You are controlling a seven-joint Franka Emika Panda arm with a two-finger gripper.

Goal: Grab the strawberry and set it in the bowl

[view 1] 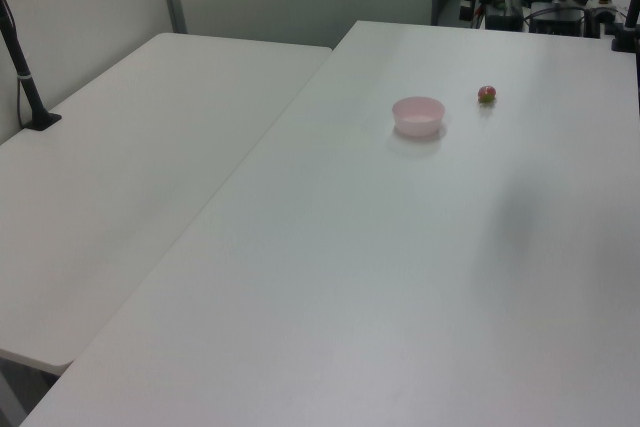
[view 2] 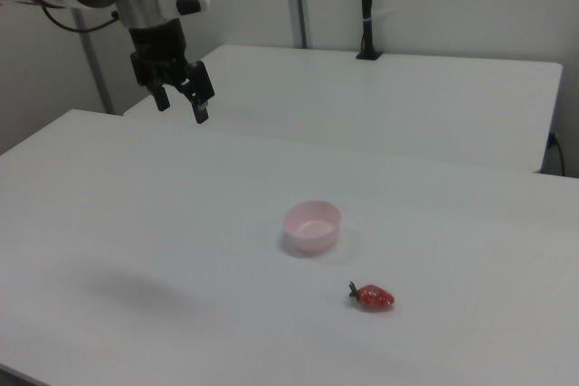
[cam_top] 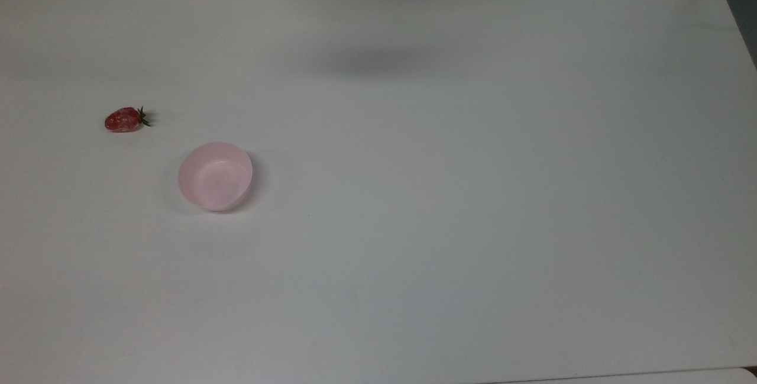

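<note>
The pincer [view 2: 182, 103] hangs wide and empty, well apart from the strawberry [view 2: 374, 296]. The fruit looks light, glossy, likely slippery; grip its red middle gently.

Nothing here can be read — no words, labels, brand marks or numbers on the tabletop [cam_top: 414, 194], the bowl [cam_top: 215, 176] or the strawberry [cam_top: 123, 119] — all plain.

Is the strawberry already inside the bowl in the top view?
No: the strawberry lies on the bare table, apart from the bowl, toward the top view's upper left of it.
</note>
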